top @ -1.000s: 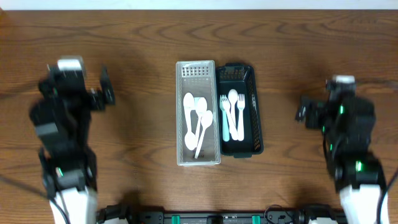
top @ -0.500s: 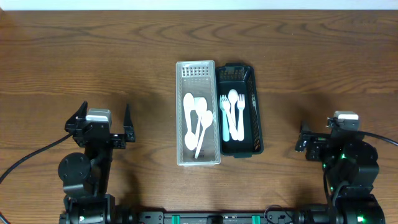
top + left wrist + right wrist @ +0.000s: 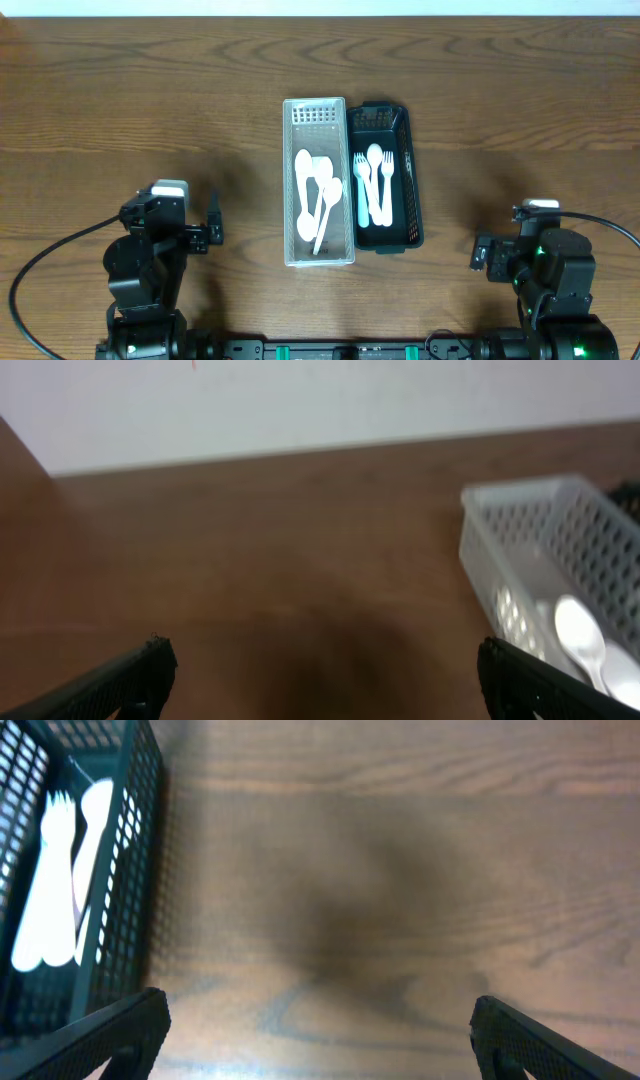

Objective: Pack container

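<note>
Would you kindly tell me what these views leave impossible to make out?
- Left wrist: white basket is blurred and cut by the right edge, so most of its contents are unseen.
- Right wrist: dark basket is cut by the left edge, and its mesh wall veils the cutlery.
- Overhead: white spoons overlap, so the exact count is unclear.

The counter [image 3: 150,100] is grained brown. White spoons [image 3: 318,195] are seen in a translucent white latticed basket [image 3: 318,114]; beside that basket, white and mint cutlery [image 3: 373,186] is seen in a black mesh basket [image 3: 381,118].
</note>
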### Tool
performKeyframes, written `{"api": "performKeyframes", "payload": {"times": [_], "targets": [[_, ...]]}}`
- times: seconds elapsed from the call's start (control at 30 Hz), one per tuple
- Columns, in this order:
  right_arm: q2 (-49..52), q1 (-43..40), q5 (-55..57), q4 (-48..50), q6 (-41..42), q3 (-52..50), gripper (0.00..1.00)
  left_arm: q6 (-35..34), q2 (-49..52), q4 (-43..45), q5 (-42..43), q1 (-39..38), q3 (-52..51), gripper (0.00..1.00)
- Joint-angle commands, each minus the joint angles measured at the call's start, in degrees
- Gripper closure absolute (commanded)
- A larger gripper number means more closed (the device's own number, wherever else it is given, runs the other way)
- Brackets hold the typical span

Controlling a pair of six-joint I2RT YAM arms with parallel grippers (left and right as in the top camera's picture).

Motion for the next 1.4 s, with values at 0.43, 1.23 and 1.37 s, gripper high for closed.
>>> {"api": "performKeyframes", "payload": {"times": [0.43, 1.23, 1.37], "targets": [[-17.07, 0.31, -0.09, -0.57, -0.72, -3.78, 0.01, 0.57, 0.02, -19.19, 0.37, -0.17, 0.15, 0.02], [-27.32, 3.74, -2.60, 46.07, -12.72, -34.16, 0.01, 0.57, 0.02, -23.47, 0.37, -0.17, 0.15, 0.02], [-27.30, 3.72, -2.86, 46.18, -11.85, -34.14, 0.01, 0.57, 0.02, -23.47, 0.37, -0.17, 0.15, 0.02]]}}
